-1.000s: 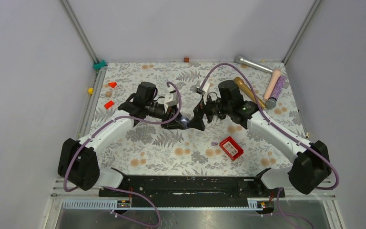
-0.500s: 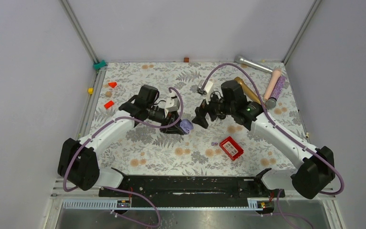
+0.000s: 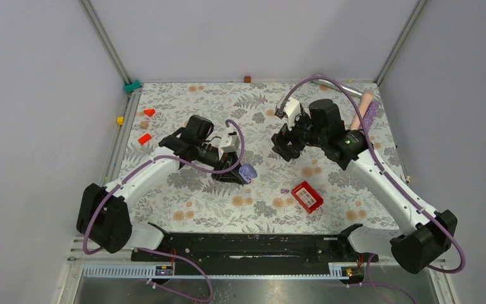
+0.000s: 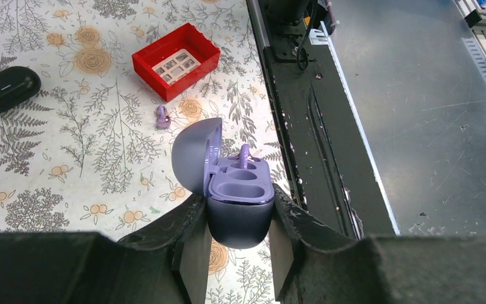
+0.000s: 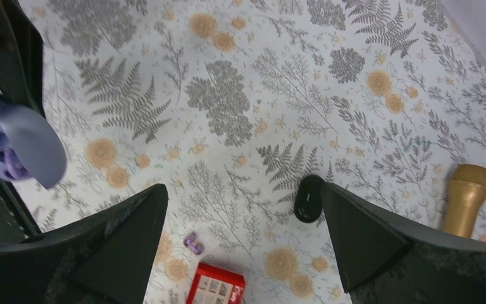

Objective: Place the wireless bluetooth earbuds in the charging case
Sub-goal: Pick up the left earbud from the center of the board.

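**A:** From above?

**B:** My left gripper [image 3: 239, 172] clamps the open purple charging case [image 3: 248, 170], left of the red tray [image 3: 297, 189]. A purple earbud [image 3: 285, 190] lies just left of the tray. My right gripper [image 3: 285, 147] hangs behind the tray.

**A:** Left wrist?

**B:** The case sits between my fingers [image 4: 193, 228] with its lid up, and the earbud [image 4: 162, 118] lies near the tray.

**A:** Right wrist?

**B:** My fingers [image 5: 126, 234] are spread wide and hold nothing. The earbud [image 5: 193, 243] lies beside the tray.

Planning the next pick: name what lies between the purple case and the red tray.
One loose purple earbud lies there, nearer the red tray than the purple case; the top view shows it.
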`<state>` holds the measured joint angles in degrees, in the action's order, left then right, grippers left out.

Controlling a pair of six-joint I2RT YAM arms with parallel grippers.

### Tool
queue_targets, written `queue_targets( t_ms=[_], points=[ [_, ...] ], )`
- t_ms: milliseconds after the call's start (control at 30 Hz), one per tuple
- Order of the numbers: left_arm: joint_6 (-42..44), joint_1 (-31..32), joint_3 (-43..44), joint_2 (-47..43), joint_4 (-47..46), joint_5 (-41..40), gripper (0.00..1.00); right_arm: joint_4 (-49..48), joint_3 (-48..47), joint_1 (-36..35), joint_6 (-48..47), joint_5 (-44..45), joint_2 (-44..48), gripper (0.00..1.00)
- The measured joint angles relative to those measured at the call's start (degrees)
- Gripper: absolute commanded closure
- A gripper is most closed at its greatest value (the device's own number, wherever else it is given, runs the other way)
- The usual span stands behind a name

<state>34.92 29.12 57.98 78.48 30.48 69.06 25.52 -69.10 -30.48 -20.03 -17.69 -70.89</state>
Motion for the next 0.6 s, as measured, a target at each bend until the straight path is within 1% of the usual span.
queue_targets(
  t_ms=[67,200,267,333,500,600],
  points=[
    [1.07,-0.15,0.2,-0.11,0.96,-0.24,1.0,0.02,1.6,0.31,-3.82,0.0,1.07,0.01],
    [2.49,-1.42,0.2,-1.14,2.58,-0.31,1.0,-0.46,9.57,1.16,-15.21,-0.98,5.01,0.0],
    [3.28,-2.6,0.28,-1.75,3.54,-0.24,1.0,0.96,11.67,1.77,-20.44,-1.7,5.46,0.03],
    [4.22,-3.67,0.66,-2.23,4.48,-0.22,1.0,2.49,11.45,2.75,-23.96,-2.91,4.57,0.06],
    [5.84,-5.2,1.22,-3.65,6.05,0.17,1.0,5.9,8.02,6.25,-31.1,-7.06,-1.22,0.05],
    [6.27,-5.2,1.2,-4.13,6.27,0.31,1.0,8.59,7.82,6.91,-36.76,-10.45,-4.94,0.1]
  ],
)
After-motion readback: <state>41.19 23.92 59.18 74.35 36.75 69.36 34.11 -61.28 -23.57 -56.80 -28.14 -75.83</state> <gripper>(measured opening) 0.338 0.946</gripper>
